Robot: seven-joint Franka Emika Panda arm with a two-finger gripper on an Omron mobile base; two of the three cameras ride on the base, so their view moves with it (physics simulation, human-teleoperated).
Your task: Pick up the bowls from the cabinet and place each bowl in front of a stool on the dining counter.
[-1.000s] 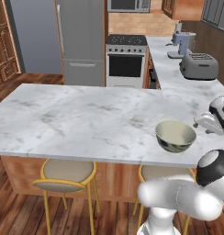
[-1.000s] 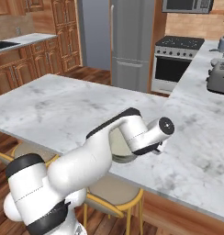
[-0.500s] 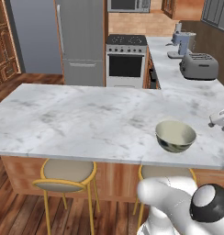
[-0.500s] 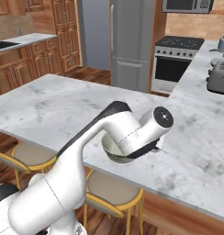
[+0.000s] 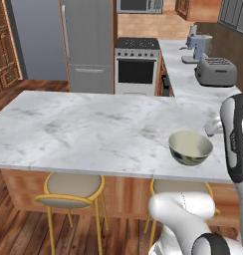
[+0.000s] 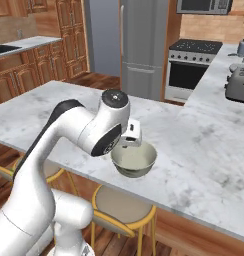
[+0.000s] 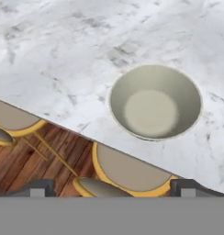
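A cream-lined bowl [image 5: 190,147] with a dark patterned outside stands upright on the dining counter [image 5: 83,132], close to that slab's near edge and toward its right end as the left base view has it. In the hand view the bowl [image 7: 154,101] shows from above, empty, its rim round and whole, resting on the veined marble [image 7: 63,50] just inside the edge. A stool [image 5: 69,189] with a tan seat and a yellow rim stands below the counter's near edge to the left of the bowl, and a second stool [image 6: 123,209] sits right under the edge in front of the bowl. The gripper [image 7: 112,187] hangs above the counter's edge with its two dark fingertips [image 7: 38,187] spread wide apart; nothing lies between them and the bowl sits clear of both. In the right base view the white hand [image 6: 130,133] shows at the bowl's [image 6: 134,160] far rim. Beyond the counter stand a steel fridge [image 5: 88,45], an oven range [image 5: 137,67] and a toaster [image 5: 216,71].
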